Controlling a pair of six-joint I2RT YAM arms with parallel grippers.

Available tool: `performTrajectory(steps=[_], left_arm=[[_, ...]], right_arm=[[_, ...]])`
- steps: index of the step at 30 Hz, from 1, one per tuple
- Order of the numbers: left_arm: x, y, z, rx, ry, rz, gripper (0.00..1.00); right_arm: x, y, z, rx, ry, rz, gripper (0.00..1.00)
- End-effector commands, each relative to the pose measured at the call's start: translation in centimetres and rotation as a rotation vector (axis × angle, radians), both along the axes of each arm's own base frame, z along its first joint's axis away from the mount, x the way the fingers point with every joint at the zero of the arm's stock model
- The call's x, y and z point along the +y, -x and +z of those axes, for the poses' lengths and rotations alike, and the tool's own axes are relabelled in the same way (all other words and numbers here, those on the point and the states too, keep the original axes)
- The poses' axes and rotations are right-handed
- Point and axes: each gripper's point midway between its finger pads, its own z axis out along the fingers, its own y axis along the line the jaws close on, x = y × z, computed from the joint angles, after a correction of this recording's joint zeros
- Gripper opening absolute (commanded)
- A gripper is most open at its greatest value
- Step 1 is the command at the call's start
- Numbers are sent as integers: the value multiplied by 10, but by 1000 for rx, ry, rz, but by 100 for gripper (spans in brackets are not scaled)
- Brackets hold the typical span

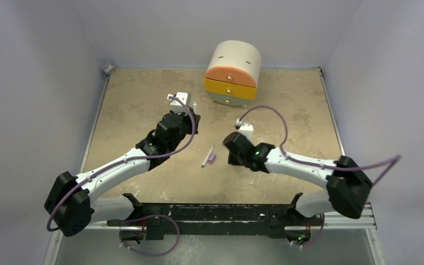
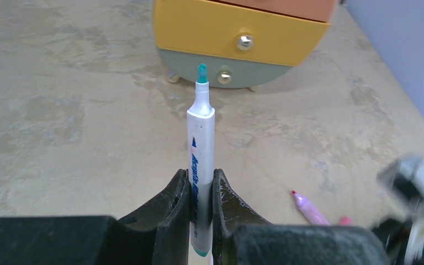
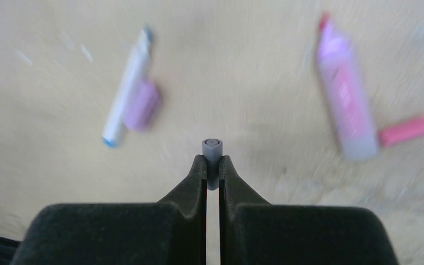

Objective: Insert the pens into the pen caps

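Note:
My left gripper (image 2: pixel 201 187) is shut on a white pen with a teal tip (image 2: pixel 201 132), which points toward the drawer unit; in the top view its tip (image 1: pixel 195 104) sticks out past the gripper (image 1: pixel 190 118). My right gripper (image 3: pixel 212 165) is shut on a small dark grey cap (image 3: pixel 212 150), held above the table. Below it lie a white pen with a blue end (image 3: pixel 127 88) beside a purple cap (image 3: pixel 142 106), and a thick pink pen (image 3: pixel 345 99) next to a reddish-pink cap (image 3: pixel 407 130). The white pen (image 1: pixel 207 156) and purple cap (image 1: pixel 212 158) also show in the top view.
A rounded drawer unit (image 1: pixel 233 74) with orange, yellow and grey-green drawers stands at the back centre; its yellow drawer (image 2: pixel 237 36) fills the far part of the left wrist view. Grey walls enclose the table on three sides.

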Motion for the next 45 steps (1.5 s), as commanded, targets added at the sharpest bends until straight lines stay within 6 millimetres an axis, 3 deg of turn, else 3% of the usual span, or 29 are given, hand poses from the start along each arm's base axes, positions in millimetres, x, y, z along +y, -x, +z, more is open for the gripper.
performTrajectory(steps=[1,4,8,11,16,25,45], left_arm=[[-41,24,36,-64,100,-269,0],[-67,44,43,-83,135,-458,0],[-92,71,45,-92,175,-674,0],[-105,86,49,-91,209,-789,0],[-116,104,65,-121,316,-904,0],[-124,115,91,-168,431,-981,0],[-120,109,102,-212,456,-937,0]], right_arm=[[1,-90,128,-379,-272,30,0],[-11,-120,201,-602,-382,75,0],[-9,-127,272,-806,-454,171,0],[-4,-119,313,-926,-540,258,0],[2,-84,354,-1082,-729,387,0],[16,-46,354,-1125,-842,593,0],[10,-43,352,-1142,-802,589,0]])
